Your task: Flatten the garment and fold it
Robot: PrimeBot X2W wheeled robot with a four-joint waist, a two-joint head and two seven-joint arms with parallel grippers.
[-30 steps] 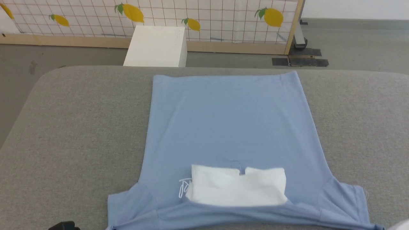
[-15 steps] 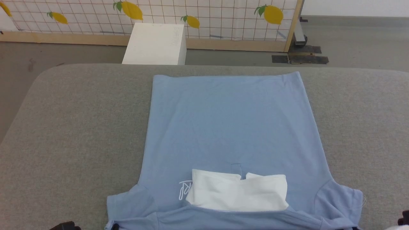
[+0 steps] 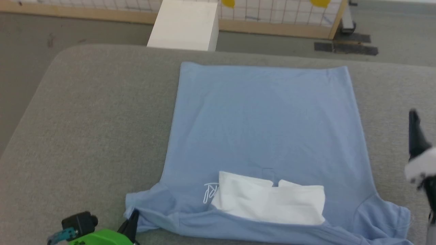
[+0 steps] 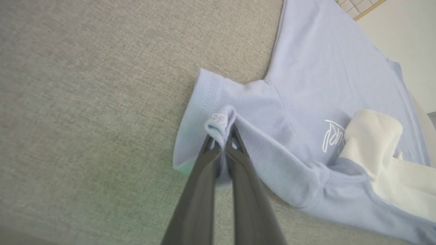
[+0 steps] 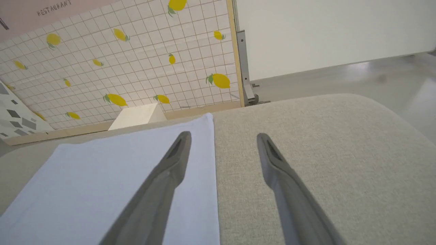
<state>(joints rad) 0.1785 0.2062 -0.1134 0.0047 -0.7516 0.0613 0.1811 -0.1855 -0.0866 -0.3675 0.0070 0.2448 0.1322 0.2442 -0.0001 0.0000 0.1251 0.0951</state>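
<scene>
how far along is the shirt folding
Flattening looks mostly done: the garment lies smooth on the grey cushion. In hand: the left gripper is shut on the left sleeve hem; the right gripper is open, holding nothing. Left: every fold, with the left sleeve bunched.

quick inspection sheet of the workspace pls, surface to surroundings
surface: grey padded table
job's things: light-blue garment spread flat, white part at near edge, left sleeve bunched
clutter: nothing seen
claws: left claw shut on the sleeve fold; right claw open, holding nothing, near the garment's right edge
cables: maybe a teal lead by the left arm
surroundings: white box, lemon-print panel, grey floor
</scene>
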